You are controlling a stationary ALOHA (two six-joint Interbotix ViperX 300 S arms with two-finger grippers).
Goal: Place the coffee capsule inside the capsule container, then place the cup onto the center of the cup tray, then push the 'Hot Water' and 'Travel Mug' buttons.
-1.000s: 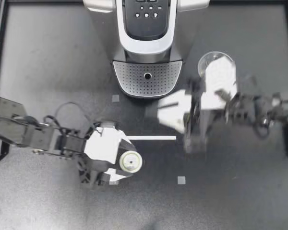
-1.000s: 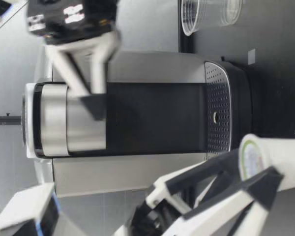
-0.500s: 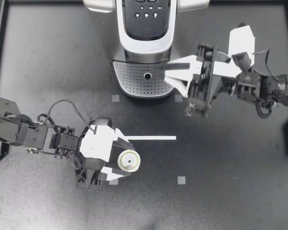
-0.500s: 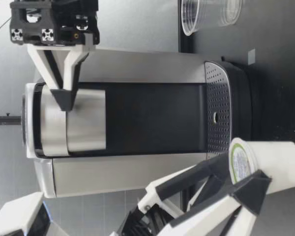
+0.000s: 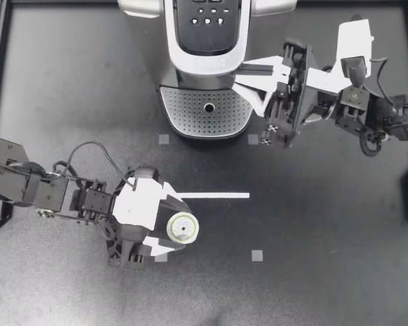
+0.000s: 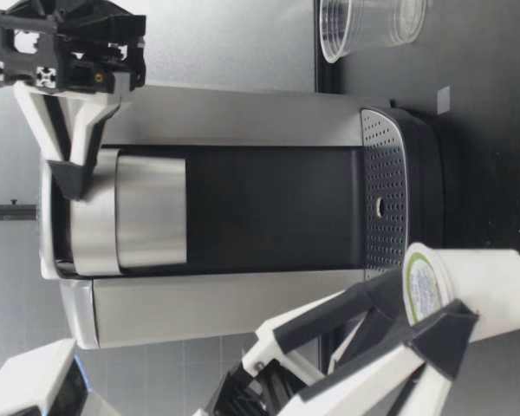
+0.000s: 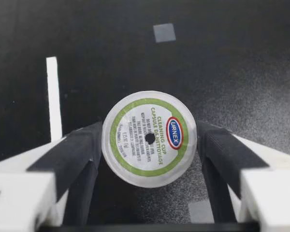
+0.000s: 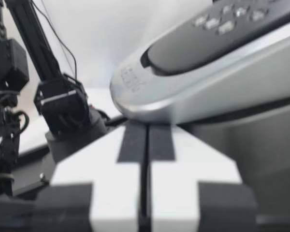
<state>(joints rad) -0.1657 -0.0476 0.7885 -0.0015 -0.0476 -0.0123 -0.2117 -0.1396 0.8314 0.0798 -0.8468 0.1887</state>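
Above the dark table (image 5: 326,272), in front of the machine (image 5: 207,41), my left hand (image 5: 173,227) clamps the capsule (image 5: 184,228) upright by its sides, ready for loading; my right hand (image 5: 239,75), pinched empty, meets the machine's lid lip, probably to lift it

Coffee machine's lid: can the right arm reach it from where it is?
Probably yes. My right pincer, shut, is up at the lid's front edge, with nothing visible between them.
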